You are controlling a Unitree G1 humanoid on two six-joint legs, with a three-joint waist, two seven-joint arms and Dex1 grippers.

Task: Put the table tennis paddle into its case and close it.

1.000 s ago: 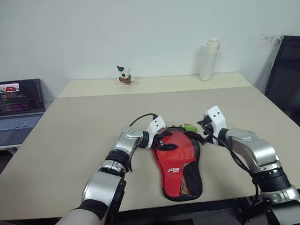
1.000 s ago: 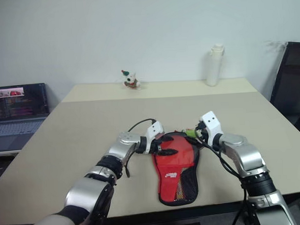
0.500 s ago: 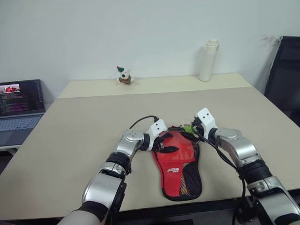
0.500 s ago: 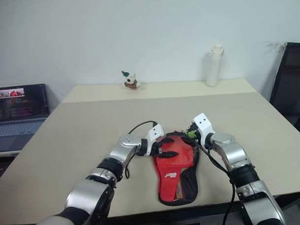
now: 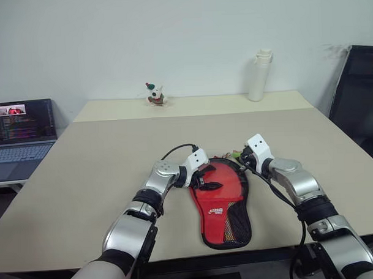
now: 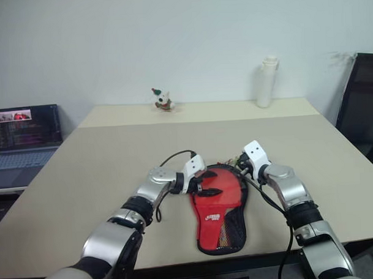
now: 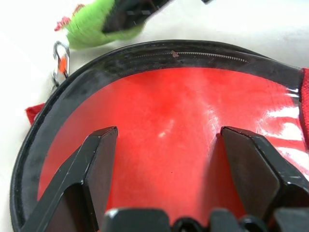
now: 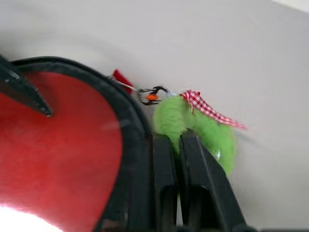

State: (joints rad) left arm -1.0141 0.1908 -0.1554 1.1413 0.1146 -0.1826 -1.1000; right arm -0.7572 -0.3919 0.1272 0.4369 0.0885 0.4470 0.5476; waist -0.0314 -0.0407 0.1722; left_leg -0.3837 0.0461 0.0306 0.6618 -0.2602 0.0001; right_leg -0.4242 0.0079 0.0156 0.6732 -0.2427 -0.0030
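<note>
- The right gripper (image 8: 175, 145) is sitting at the far right rim of the case (image 5: 220, 199), fingers (image 8: 205, 179) clenched together against the green fuzzy charm (image 8: 193, 126) that hangs from the zip end by a small metal clip (image 8: 152, 94). The charm is actually pinched.
- The left gripper (image 7: 164, 140) is resting over the round head of the case from the opposite side, its fingers (image 7: 96, 159) spread wide and grasping nothing, one on each side of the red face.
- The case is lying flat on the surface (image 5: 113, 154), long axis running from the round head at the far end toward the near edge, where the black mesh pocket (image 5: 237, 226) sits.
- The red face under the left fingers may be the table tennis paddle inside; this cannot be confirmed.
- Judgement: the coming move turns on the zip, which runs around the black rim (image 7: 193, 53) from the charm. The right fingers are nearer it, and the left is placed to steady the case.
- A white bottle (image 5: 259, 74), a small figurine (image 5: 153, 93) and a laptop (image 5: 21, 130) are standing well apart, obstructing nothing.
</note>
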